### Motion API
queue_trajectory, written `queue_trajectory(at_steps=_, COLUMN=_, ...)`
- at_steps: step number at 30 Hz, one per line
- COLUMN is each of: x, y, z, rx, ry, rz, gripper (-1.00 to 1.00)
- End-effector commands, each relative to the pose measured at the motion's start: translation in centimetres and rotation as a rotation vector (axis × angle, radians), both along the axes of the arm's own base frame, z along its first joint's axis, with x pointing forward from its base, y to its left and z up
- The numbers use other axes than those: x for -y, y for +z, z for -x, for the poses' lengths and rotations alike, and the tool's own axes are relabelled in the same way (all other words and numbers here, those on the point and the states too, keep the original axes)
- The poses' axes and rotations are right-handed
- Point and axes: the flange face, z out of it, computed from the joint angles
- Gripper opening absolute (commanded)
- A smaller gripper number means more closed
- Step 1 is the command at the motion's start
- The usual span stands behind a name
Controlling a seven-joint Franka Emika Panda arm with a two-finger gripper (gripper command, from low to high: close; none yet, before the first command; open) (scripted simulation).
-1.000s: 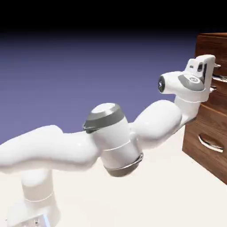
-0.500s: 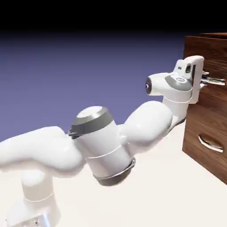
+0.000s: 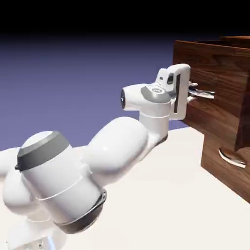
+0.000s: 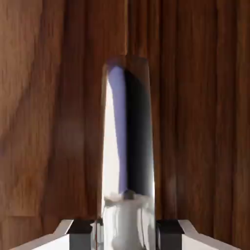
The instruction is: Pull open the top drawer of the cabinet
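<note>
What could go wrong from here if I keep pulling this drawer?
The gripper is shut on the top drawer's handle near one end, so the smooth, shiny bar might slip from between the fingertips. The top drawer already juts well past the lower drawer; pulling much further could bring it to its stop and strain the grip.

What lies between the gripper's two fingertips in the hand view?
The silver handle of the top drawer lies between the gripper's fingertips, as the hand view shows.
</note>
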Motion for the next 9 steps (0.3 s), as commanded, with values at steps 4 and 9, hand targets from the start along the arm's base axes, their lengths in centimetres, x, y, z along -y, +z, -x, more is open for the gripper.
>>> queue_trajectory(at_steps=4, x=-0.1, y=0.0, z=1.7, rx=0.005, ry=0.002, rz=0.003, gripper=1.00)
queue_trajectory(at_steps=9, x=-0.1, y=0.0, z=6.7, rx=0.005, ry=0.002, rz=0.003, gripper=1.00)
